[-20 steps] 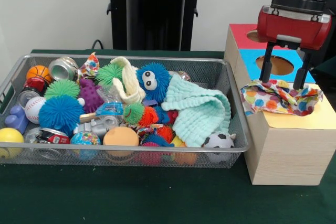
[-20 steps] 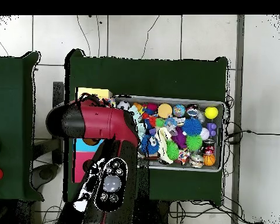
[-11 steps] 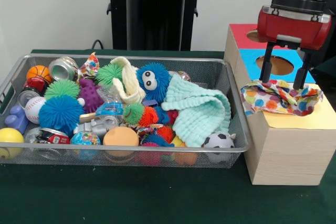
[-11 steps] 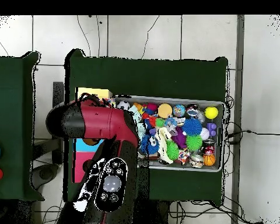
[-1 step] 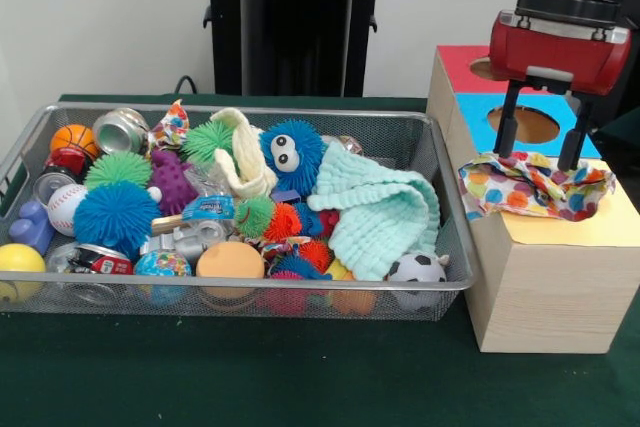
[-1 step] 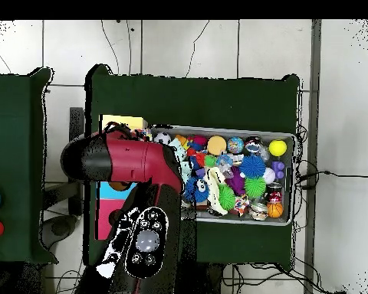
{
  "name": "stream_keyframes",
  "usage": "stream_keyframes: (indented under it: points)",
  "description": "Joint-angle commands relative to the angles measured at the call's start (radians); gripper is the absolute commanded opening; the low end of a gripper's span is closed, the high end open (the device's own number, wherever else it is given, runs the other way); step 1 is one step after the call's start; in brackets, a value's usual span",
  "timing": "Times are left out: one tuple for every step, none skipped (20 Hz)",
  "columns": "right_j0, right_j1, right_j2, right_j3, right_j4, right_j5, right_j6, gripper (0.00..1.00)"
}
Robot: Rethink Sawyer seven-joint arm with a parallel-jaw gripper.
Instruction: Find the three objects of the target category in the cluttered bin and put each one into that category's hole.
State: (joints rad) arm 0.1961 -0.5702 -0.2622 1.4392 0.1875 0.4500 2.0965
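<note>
Cloth [image 5: 533,185], the dotted one, lies spread on the box [image 5: 545,287] top over the yellow panel, not through any hole. End effector [image 5: 537,161] hangs just above it, fingers apart, gripping nothing, tips at or near the fabric. Judged: first cloth delivered but not pushed in. Left in the bin [image 5: 452,237]: mint cloth [image 5: 385,212], cream cloth [image 5: 245,159], and a patterned scrap [image 5: 172,127] at the back, if cloths are the target.

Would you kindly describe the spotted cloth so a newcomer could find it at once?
Look at the wooden box right of the wire bin. On its top, over the yellow panel, lies the spotted cloth, directly beneath the gripper; unlike the bin's plain mint cloth, it is multicoloured.
</note>
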Motion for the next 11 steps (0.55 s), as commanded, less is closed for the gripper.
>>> stream_keyframes:
  points:
    - [-0.037, 0.023, 0.054, -0.015, -0.027, 0.128, 0.062, 1.0]
    - [-0.038, 0.019, 0.054, -0.015, -0.027, 0.133, 0.061, 1.0]
    - [-0.039, 0.016, 0.055, -0.015, -0.027, 0.137, 0.059, 1.0]
    - [-0.041, 0.014, 0.057, -0.013, -0.026, 0.137, 0.058, 1.0]
    - [-0.041, 0.01, 0.054, -0.009, -0.029, 0.135, 0.056, 1.0]
    - [-0.045, 0.01, 0.059, -0.006, -0.028, 0.133, 0.055, 1.0]
    - [-0.047, 0.011, 0.059, -0.006, -0.029, 0.131, 0.053, 1.0]
    - [-0.047, 0.011, 0.059, -0.007, -0.03, 0.131, 0.053, 1.0]
    - [-0.046, 0.011, 0.058, -0.009, -0.031, 0.133, 0.053, 1.0]
    - [-0.046, 0.01, 0.058, -0.012, -0.032, 0.141, 0.05, 1.0]
    - [-0.044, 0.009, 0.058, -0.008, -0.03, 0.141, 0.055, 1.0]
